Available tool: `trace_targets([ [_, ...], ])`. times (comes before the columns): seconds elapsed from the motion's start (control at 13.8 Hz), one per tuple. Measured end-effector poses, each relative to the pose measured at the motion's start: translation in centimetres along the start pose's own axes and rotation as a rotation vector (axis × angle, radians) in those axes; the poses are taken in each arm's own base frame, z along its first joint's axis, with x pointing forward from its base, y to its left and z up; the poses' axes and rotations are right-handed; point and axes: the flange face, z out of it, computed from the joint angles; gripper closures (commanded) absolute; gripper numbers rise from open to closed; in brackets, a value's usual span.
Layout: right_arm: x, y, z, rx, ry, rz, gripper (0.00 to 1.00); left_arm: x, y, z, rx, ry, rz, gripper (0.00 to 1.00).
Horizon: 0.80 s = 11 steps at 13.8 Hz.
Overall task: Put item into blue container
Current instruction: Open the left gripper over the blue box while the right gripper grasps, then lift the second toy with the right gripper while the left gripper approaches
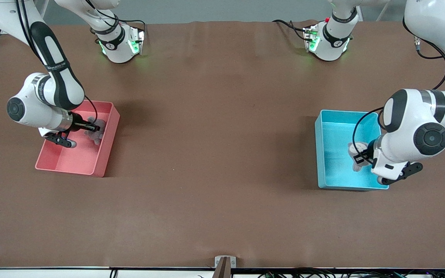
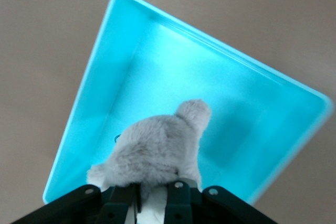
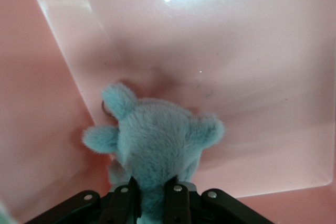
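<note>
Left wrist view: grey plush toy [image 2: 157,150] pinched between left gripper [image 2: 153,192] jaws, hanging over blue container [image 2: 100,103].
Right gripper [image 3: 152,195]: jaws clamped on blue-grey plush [image 3: 157,145] in pink bin [image 1: 106,139].
Tabletop [image 1: 214,146]: bins well apart.

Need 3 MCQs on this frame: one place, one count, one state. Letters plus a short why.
1. The left gripper is over:
A. the pink bin
B. the blue container
C. bare table

2. How many bins are on the table?
A. one
B. two
C. three

3. The right gripper is:
A. wide open
B. shut on nothing
C. shut on a blue-grey plush toy

Answers:
1 B, its wrist view shows the cyan bin beneath the grey plush toy it holds.
2 B, one pink bin, one blue.
3 C, the fingers pinch the plush inside the pink bin.
</note>
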Motion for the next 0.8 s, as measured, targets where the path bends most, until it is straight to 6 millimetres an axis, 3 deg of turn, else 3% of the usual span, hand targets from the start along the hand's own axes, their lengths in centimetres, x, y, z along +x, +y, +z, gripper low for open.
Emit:
trace_targets([
  [0.07,0.4,-0.3,-1.0,0.003,-0.014,-0.004,1.00,0.4,-0.9,1.2,-0.003,-0.004,-0.010,0.01],
  [0.22,1.2,-1.2,-4.0,0.012,-0.040,-0.018,1.00,0.5,-1.3,2.2,-0.005,-0.009,-0.015,0.00],
  [0.36,2.1,-2.3,-8.3,0.022,-0.058,-0.033,1.00,0.5,-0.8,0.7,-0.022,0.022,-0.007,0.00],
  [0.58,2.5,-5.0,-15.2,0.001,-0.063,0.027,1.00,0.6,-1.2,-7.0,-0.066,0.125,0.030,0.00],
  [0.72,1.6,-9.4,-17.6,-0.018,-0.048,0.093,1.00,0.0,-2.3,-12.8,-0.069,0.163,0.102,0.00],
  [0.8,0.9,-12.1,-17.9,-0.029,-0.037,0.124,1.00,-0.4,-2.8,-15.1,-0.068,0.173,0.138,0.00],
])
